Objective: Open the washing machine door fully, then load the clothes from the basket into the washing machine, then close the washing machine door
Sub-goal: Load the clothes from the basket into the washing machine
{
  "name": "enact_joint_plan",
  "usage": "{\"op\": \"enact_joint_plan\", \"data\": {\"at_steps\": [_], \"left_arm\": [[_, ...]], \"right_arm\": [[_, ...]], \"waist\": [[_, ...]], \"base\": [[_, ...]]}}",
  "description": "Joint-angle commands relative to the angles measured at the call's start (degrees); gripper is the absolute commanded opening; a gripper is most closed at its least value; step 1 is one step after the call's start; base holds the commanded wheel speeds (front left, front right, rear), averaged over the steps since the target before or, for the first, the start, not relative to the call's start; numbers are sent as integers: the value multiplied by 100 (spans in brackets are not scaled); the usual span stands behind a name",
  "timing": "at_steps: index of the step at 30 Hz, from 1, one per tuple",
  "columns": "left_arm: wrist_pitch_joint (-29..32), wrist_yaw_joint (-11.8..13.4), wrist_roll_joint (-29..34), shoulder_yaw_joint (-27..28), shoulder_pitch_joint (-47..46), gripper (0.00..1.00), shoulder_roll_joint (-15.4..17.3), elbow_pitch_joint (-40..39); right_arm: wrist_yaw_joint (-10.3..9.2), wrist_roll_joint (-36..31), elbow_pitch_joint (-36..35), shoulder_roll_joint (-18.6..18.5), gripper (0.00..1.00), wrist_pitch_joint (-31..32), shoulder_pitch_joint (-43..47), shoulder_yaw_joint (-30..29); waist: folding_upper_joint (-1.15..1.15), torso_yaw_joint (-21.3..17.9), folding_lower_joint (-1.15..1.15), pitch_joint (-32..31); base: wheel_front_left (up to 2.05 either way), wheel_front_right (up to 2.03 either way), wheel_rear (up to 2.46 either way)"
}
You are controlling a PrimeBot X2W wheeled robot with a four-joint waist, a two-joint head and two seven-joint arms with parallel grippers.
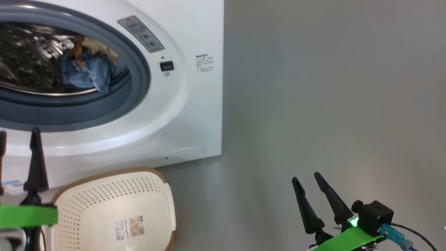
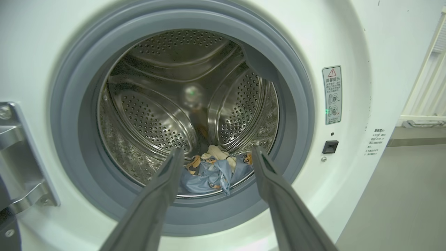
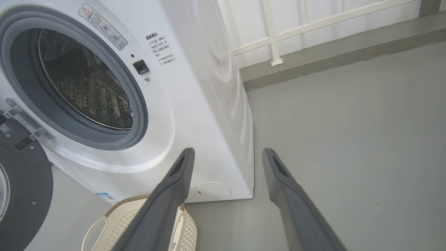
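The white washing machine stands with its mouth uncovered. Its door, black-rimmed, is swung open to the left on a metal hinge. The clothes, light blue with orange and cream, lie at the bottom of the steel drum. On the floor below the machine sits the cream basket, with only a label sticker showing inside it. My left gripper is open and empty, pointing into the drum from just outside the grey ring. My right gripper hangs open and empty over the floor, right of the machine.
Bare grey floor stretches to the right of the machine. A low kerb and a white railing run along the back. The basket sits close against the machine's lower front.
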Motion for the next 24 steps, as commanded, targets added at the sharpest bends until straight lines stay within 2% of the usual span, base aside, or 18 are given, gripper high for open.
{"op": "enact_joint_plan", "data": {"at_steps": [1, 14, 24], "left_arm": [[-45, -51, 165, 383, 140, 100, 58, -222], [-46, -104, 905, 1136, 1322, 100, -683, -809], [-46, -109, 1282, 1388, 2135, 100, -1039, -963]], "right_arm": [[16, -56, -91, -9, 100, -28, 89, 105], [16, -99, 23, -9, 100, -28, 267, -15], [16, -87, 70, -9, 100, -28, 345, -95]], "waist": [[0, 109, 0, -288], [0, 135, 0, -832], [0, 70, 0, -1084]], "base": [[0, 0, 0], [0, 0, 0], [0, 0, 0]]}}
